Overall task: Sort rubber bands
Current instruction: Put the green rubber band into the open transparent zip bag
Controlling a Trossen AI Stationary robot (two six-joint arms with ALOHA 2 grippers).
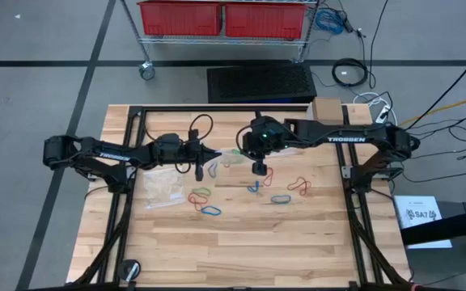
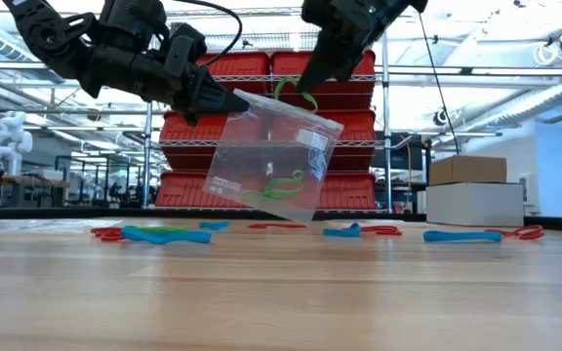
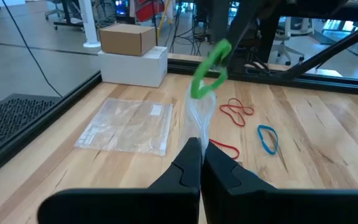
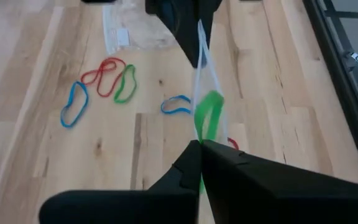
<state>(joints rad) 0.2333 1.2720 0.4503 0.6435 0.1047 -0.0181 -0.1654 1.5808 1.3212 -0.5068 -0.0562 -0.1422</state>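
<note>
Aloft above the pale wooden table (image 2: 281, 292), a small clear plastic bag (image 2: 273, 156) hangs tilted, one green rubber band (image 2: 281, 185) inside it. Left gripper (image 2: 230, 100) is clamped on the bag's rim; right gripper (image 2: 305, 86) is pinched on another green elastic loop (image 2: 294, 91) at the bag's mouth. Below the bag, thin red, blue and green rubber bands (image 1: 249, 192) lie scattered beside flat clear bags (image 1: 162, 186).

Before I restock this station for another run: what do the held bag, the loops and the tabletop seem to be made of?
Bag: thin clear plastic film, glossy; the shelves show through it. Green band at its mouth and the blue band: likely rubber, matte, lying limp. Table: pale wood planks, with visible grain and seams.
</note>
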